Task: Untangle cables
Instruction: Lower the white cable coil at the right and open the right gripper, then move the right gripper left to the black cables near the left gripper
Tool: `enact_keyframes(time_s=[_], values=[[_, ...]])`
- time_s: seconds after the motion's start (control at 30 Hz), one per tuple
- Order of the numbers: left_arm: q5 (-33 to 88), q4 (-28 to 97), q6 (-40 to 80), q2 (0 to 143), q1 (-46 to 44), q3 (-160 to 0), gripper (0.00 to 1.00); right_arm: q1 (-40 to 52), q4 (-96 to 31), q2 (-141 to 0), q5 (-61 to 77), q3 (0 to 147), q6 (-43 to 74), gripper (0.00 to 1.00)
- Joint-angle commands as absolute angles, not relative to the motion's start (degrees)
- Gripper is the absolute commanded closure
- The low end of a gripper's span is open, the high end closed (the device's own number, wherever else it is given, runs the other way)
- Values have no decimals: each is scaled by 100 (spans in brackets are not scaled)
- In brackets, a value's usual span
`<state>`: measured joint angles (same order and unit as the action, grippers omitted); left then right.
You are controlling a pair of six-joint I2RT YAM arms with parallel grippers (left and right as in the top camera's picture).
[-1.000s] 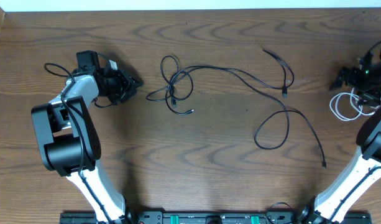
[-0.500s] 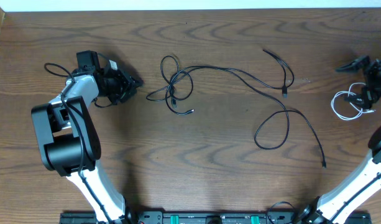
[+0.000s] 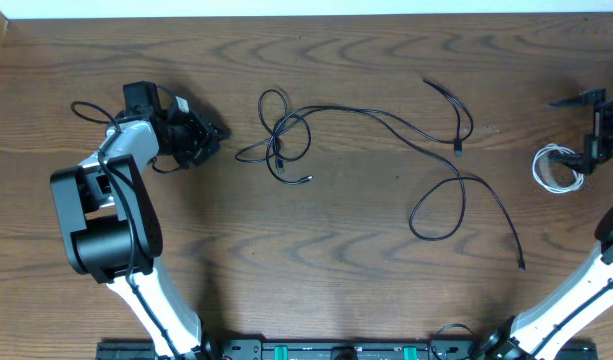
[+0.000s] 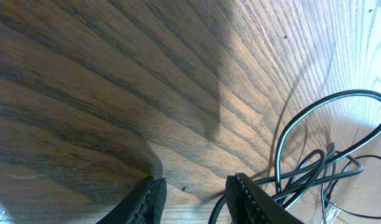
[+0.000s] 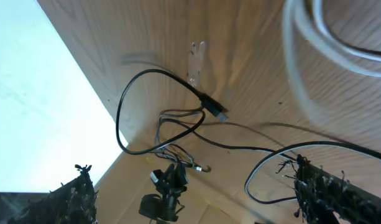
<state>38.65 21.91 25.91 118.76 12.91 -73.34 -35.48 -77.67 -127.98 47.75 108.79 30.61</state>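
Observation:
A knot of black cables (image 3: 282,138) lies left of the table's middle. One strand runs right to a plug (image 3: 457,148), and another loops (image 3: 441,210) toward the front right. A white cable (image 3: 556,168) lies coiled at the far right. My left gripper (image 3: 212,133) rests low just left of the knot. In the left wrist view it (image 4: 199,200) is open over bare wood, with black loops (image 4: 314,168) beside its right finger (image 4: 252,198). My right gripper (image 3: 584,130) hangs wide open above the white coil (image 5: 327,37) and holds nothing (image 5: 202,193).
The table's pale back edge (image 3: 306,8) runs along the top. The left arm's own thick black cord (image 3: 91,110) loops behind its wrist. The left arm (image 5: 168,193) shows far off in the right wrist view.
The right arm has risen and turned, uncovering the white coil, which stays on the table. The left arm and the black cables have not moved.

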Motion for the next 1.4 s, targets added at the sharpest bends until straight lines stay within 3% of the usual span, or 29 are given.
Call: enact_keyframes(time_s=[0.0,0.17,0.33,0.57,0.73,1.03,1.37], values=[[3253,2311,2602,12119,1317,-7220,60,-3332,-7756,-12774,4744,10951,3159,1],[3253,2311,2602,12119,1317,-7220,60,-3035,-7559,-12774,4705,10951,2714,1],[3256,2311,2604,12119,1317,-7223,59,-2646,-7275,-12774,4646,10951,1361,1],[3253,2309,2602,12119,1317,-7220,57,-1868,-7041,-12774,3450,10945,1240,1],[3253,2309,2602,12119,1317,-7223,57,-1358,-6960,-12770,4300,11021,73,1],[3253,2309,2602,12119,1317,-7220,57,-443,-7203,-12403,3712,11935,99,2],[3948,2300,2602,12119,1317,-7223,53,915,-6563,-12379,2512,11922,1208,9]])
